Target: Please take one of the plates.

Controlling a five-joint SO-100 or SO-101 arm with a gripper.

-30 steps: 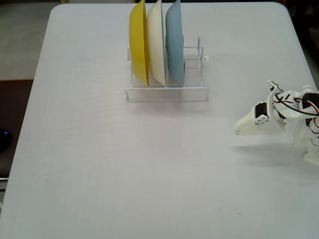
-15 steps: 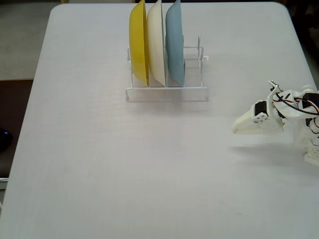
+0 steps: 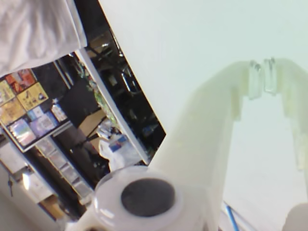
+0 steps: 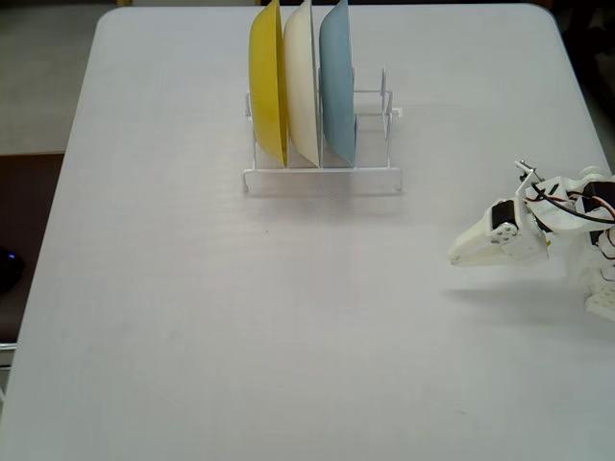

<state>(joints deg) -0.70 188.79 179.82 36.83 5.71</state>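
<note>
White gripper (image 4: 455, 254) hovering over the grey table (image 4: 192, 317), well apart from the plates.

In the wrist view the two pale fingertips (image 3: 256, 79) are sitting pressed nearly together, pinching nothing. Far up-left of the fingers in the fixed view, a white wire rack (image 4: 322, 178) is holding upright yellow (image 4: 268, 82), cream (image 4: 301, 82) and light blue (image 4: 337, 82) round plates; an orange-terracotta plate is not showing.

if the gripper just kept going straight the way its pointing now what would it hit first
Probably nothing but bare table. In the fixed view the gripper points left, well in front of the rack and its plates, so the line looks free; depth is hard to judge. The wrist view shows only tabletop past the fingertips.
</note>
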